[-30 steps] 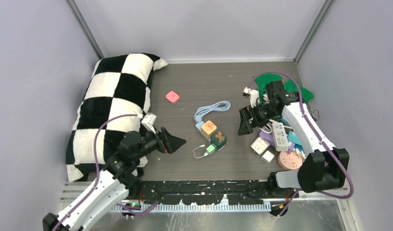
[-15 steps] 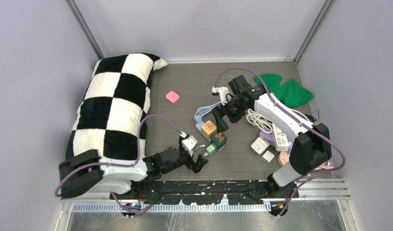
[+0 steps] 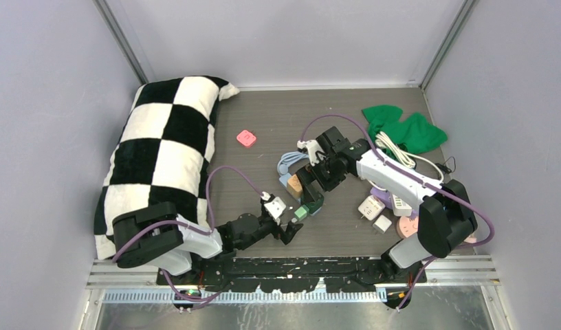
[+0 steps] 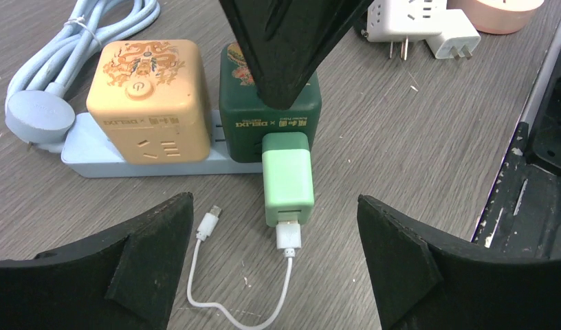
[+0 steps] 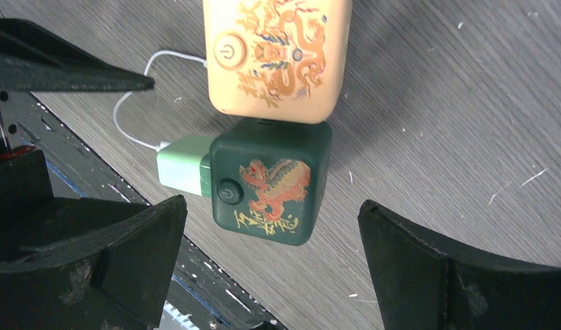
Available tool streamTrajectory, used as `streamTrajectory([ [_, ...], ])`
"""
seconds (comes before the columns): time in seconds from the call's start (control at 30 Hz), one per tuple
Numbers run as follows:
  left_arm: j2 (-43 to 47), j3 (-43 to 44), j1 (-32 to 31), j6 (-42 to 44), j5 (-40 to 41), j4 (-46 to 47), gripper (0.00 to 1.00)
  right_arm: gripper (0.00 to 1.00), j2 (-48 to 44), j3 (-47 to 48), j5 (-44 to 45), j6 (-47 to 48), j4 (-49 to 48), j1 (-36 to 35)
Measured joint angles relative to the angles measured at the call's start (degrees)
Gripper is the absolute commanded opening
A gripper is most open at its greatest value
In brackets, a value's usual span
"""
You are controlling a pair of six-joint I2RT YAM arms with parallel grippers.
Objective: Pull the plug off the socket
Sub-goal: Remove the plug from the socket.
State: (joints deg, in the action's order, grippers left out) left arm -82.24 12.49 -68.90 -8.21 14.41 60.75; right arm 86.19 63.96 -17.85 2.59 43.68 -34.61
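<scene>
Top external: left pincer [image 3: 290, 230] gapes wide, grasping nothing, just short of pale green plug [image 3: 300, 213] seated in dark green socket cube [image 3: 312, 200] on desk [image 3: 264, 124]. Right pincer [image 3: 312, 184] hangs equally wide over cube.

Left wrist: risks dragging unpinned cube along, or snagging white cable [image 4: 289, 237].

Right wrist: could clamp touching orange cube [image 5: 278, 55] too.

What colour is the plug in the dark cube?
The plug is mint green; left wrist view shows it best.
</scene>
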Motion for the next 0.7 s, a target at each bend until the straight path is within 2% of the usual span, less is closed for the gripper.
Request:
streamTrajectory([
  [0.1,-0.9,0.8,-0.2,0.3,0.2,0.9,0.84,1.0,0.1,0.2,0.5,-0.4,-0.4,-1.0],
  [0.37,-4.0,2.7,-0.9,1.2,1.6,1.4,0.76,0.89,3.2,2.3,3.3,-1.0,-0.5,-3.3],
  [0.7,-7.0,5.3,-1.1,1.6,4.3,1.1,0.65,0.83,4.5,2.3,5.8,-1.0,-0.5,-3.7],
])
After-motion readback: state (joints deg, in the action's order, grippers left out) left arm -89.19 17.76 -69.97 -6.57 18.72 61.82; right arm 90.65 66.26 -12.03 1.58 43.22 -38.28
